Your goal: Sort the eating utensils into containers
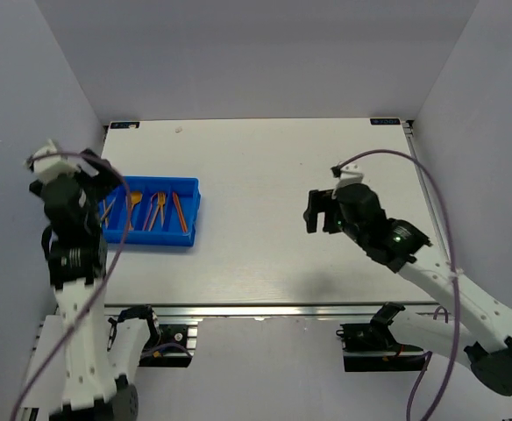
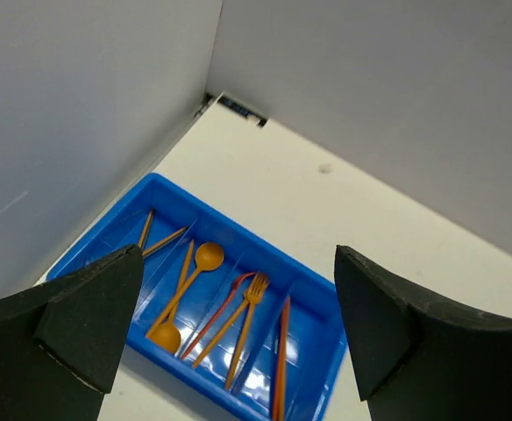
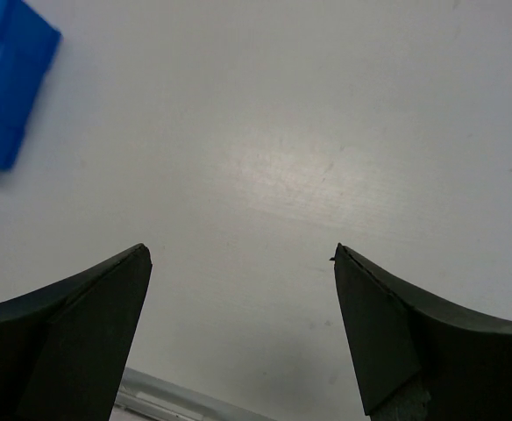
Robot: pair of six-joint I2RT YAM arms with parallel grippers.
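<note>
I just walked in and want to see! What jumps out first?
The shallow bright blue plastic bin at the table's left side, with thin orange plastic spoons, a fork and sticks inside. Both black grippers, left above the bin and right over bare white table, are open and empty.

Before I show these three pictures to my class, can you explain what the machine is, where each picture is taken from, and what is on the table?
Two robot arms are bolted at the near edge of a white table. One picture looks down from above; the other two come from cameras on each wrist, so the dark shapes at the bottom are gripper fingers. The left gripper hangs over a blue bin holding orange spoons, a fork and sticks. The right gripper is over bare table. Both are open and hold nothing.
</note>
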